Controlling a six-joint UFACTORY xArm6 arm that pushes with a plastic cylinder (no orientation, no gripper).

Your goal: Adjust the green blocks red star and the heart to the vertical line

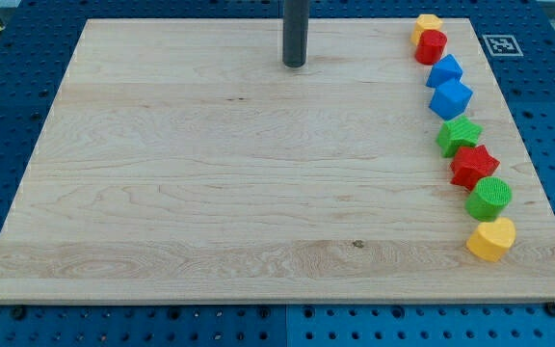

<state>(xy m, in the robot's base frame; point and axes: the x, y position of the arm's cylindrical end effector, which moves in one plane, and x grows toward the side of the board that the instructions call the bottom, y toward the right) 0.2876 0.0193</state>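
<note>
Pale wooden board [210,173] on blue pegboard table [8,58]. Dark rod's end, my tip [295,65], rests near the view's top centre, holding nothing, well apart from all blocks. Column down the view's right edge, top to bottom: yellow block [427,22], red cylinder [431,46], two blue blocks [445,70] [451,98], green star [459,136], red star [473,166], green cylinder [489,198], yellow heart [491,238]. Neighbours touching or nearly so.

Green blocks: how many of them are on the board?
2. The green star lies in the line at the view's right, just above the red star; the green cylinder lies just below that star, above the yellow heart. None seems hidden.
</note>
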